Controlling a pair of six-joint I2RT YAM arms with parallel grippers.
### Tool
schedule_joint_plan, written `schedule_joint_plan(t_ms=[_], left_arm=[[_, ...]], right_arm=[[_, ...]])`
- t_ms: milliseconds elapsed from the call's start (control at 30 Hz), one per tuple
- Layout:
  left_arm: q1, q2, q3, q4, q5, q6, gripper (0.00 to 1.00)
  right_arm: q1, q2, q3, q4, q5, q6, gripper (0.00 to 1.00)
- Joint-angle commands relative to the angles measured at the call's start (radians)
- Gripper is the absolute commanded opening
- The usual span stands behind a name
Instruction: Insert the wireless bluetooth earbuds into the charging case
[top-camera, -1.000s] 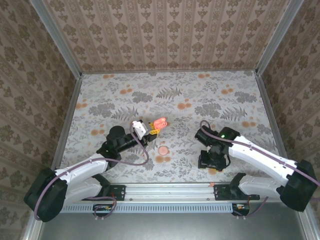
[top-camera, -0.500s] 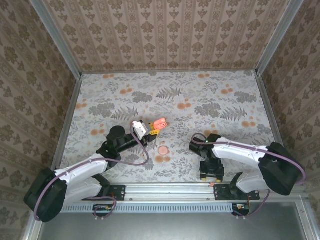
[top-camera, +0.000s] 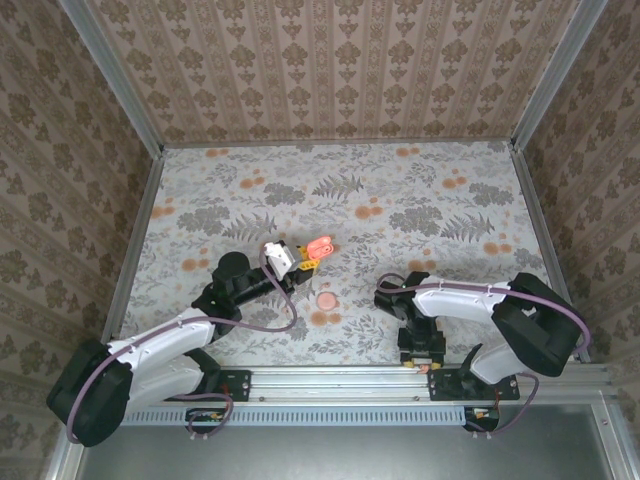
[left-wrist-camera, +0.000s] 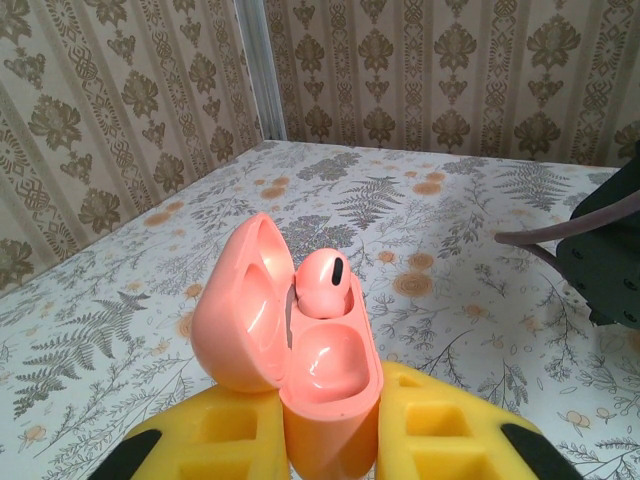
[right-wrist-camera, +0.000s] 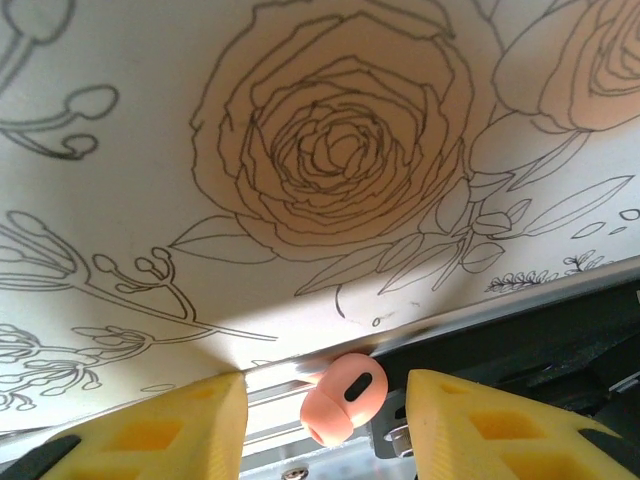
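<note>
Salmon-pink earbud (right-wrist-camera: 343, 397) lay untouched at the near edge of the table (right-wrist-camera: 120, 230), between the half-open jaws of the right gripper (right-wrist-camera: 322, 400), long axis slanting across the gap; left gripper (left-wrist-camera: 330, 435) clamped the open charging case (left-wrist-camera: 325, 365).

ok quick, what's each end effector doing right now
Left end effector: shut on the charging case.
Right end effector: open around an earbud, not gripping it.

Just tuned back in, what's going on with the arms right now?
The left gripper holds the charging case with its lid open, and one earbud is seated inside. The right gripper hovers at the near edge of the table, jaws open on either side of the second earbud, not touching it.
</note>
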Motion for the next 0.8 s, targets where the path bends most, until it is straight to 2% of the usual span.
schedule_joint_plan(t_ms=[0, 367, 767], left_arm=[[-0.005, -0.028, 0.013, -0.016, 0.001, 0.019, 0.18], [-0.007, -0.047, 0.008, -0.032, -0.002, 0.021, 0.19], [-0.007, -0.038, 0.014, -0.035, 0.0, 0.021, 0.19]], right_arm=[[0.016, 0.033, 0.002, -0.018, -0.001, 0.009, 0.43], [0.026, 0.039, 0.008, -0.022, 0.007, 0.01, 0.25], [0.026, -0.023, 0.103, -0.109, 0.043, -0.023, 0.21]])
